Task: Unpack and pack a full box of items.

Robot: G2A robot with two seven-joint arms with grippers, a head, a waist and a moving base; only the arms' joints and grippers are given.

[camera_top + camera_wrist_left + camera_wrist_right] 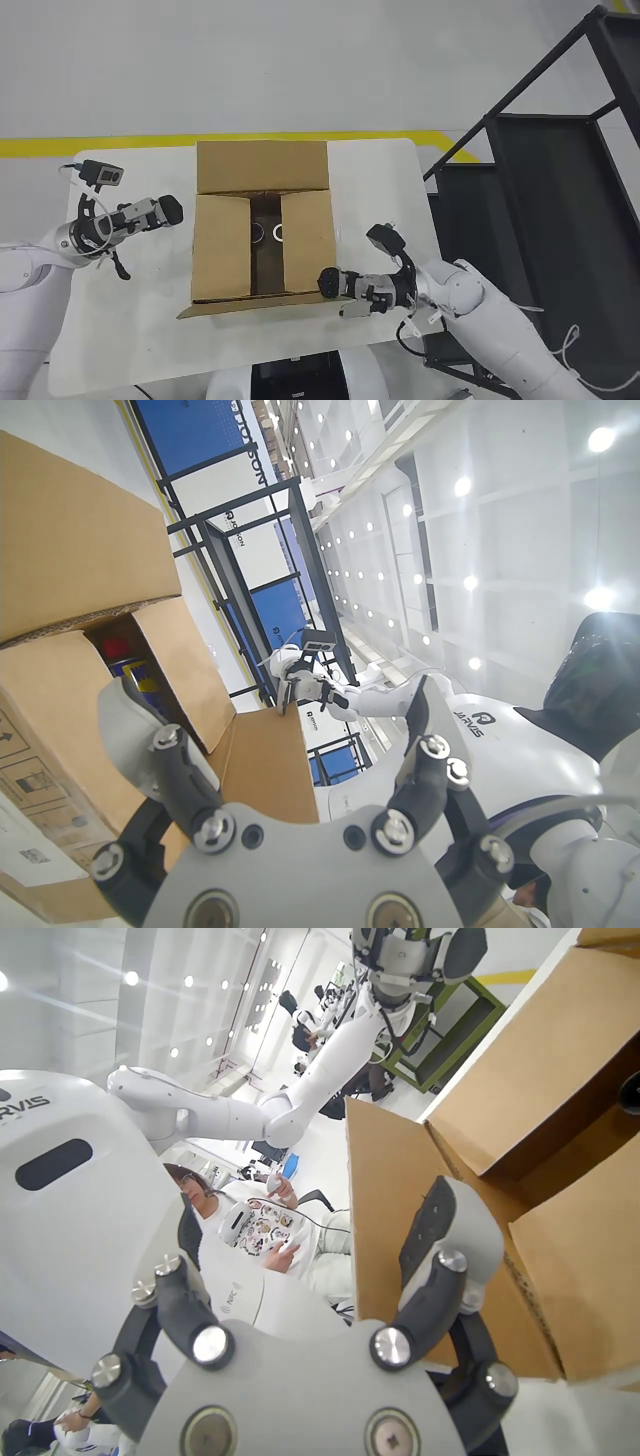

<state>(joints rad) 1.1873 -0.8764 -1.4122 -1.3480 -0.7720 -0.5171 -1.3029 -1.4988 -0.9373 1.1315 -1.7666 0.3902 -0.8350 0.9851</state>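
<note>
Tabletop is bearing a probably light, stiff box; left gripper and right gripper are gaping, the latter straddling its graspable near flap.

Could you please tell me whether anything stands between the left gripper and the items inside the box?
Yes. The left flap and right flap lie folded over the opening of the box, leaving only a narrow middle gap where the items show. The left gripper sits beside the box, outside the left flap.

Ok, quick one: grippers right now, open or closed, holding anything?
Left gripper: open, empty, beside the box.
Right gripper: open, jaws either side of the near flap, not clamped.
</note>
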